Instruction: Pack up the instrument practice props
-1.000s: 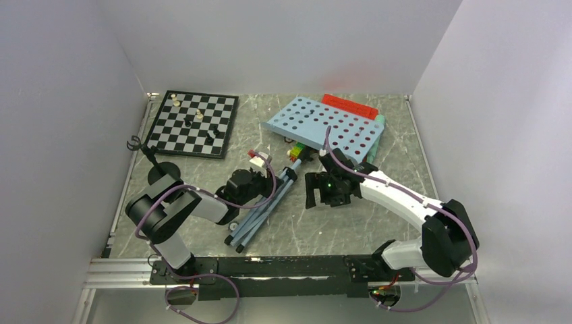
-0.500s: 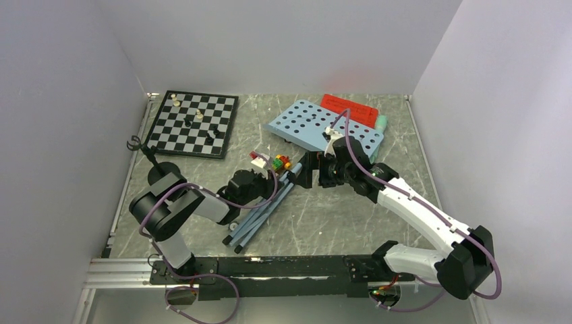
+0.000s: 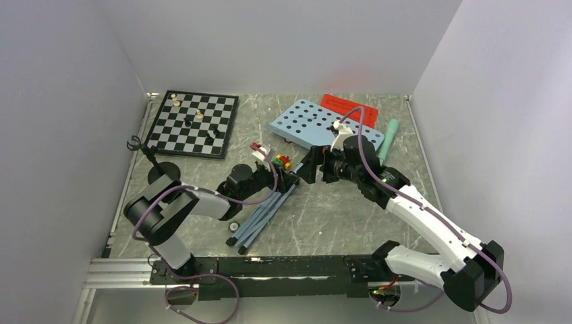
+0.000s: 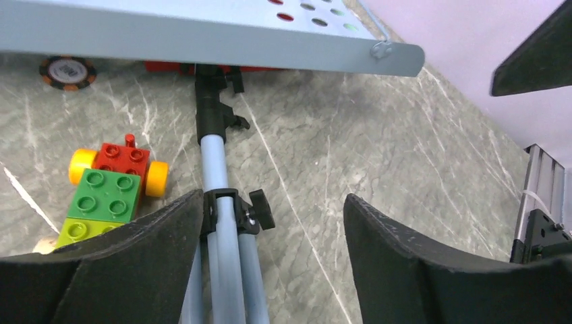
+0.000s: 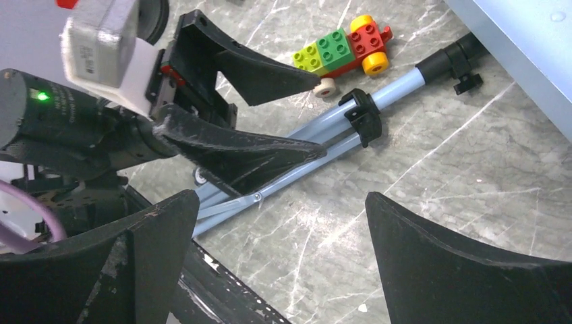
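Note:
The light blue music stand lies tipped over, its perforated plate (image 3: 317, 123) at the back and its folded tripod legs (image 3: 260, 216) pointing toward me. My left gripper (image 3: 280, 177) is open above the tripod pole (image 4: 216, 155), which touches neither finger (image 4: 135, 263). My right gripper (image 3: 309, 166) is open and empty, hovering just right of the pole's collar (image 5: 361, 111). Red sheet-music pages (image 3: 347, 104) lie under the plate's far edge. The mint-green microphone (image 3: 389, 138) lies right of the plate. The black mic stand (image 3: 154, 160) is at the left.
A chessboard (image 3: 195, 123) with pieces sits at the back left. The multicoloured block toy (image 3: 281, 162) lies beside the tripod pole, close to my left gripper. A poker chip (image 4: 67, 67) rests under the plate's edge. White walls enclose the table on three sides.
My left gripper has opened off the tripod pole. My right arm has reached forward and left toward the pole. The plate is in about the same place, and more of the microphone shows.

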